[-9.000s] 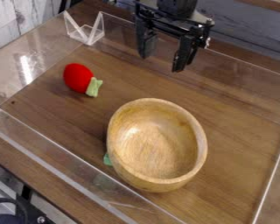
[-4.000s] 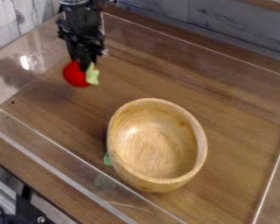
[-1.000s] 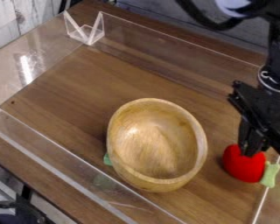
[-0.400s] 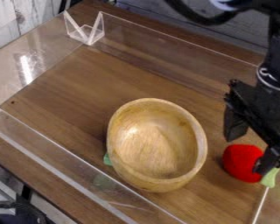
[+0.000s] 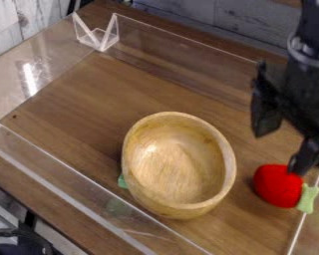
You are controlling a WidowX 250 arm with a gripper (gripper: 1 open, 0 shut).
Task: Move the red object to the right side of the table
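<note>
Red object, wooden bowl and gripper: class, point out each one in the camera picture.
red object [image 5: 275,185], camera view, middle of its red body
wooden bowl [image 5: 179,159], camera view, inside bottom of the bowl
gripper [image 5: 285,139], camera view, gap between its open fingertips

Dark brown wood-grain bench [image 5: 109,110], edged on all visible sides by clear acrylic walls.

Resting on it:
- Round light wooden bowl [image 5: 179,164], upright, near the front wall and slightly right of centre. A small green scrap shows at its lower left foot, partly hidden; what it is cannot be told.
- Small round red toy fruit [image 5: 278,184] with a pale green stem piece on its right, lying just beside the bowl near the right wall.
- Small clear acrylic stand [image 5: 95,31] at the far left corner.
</note>
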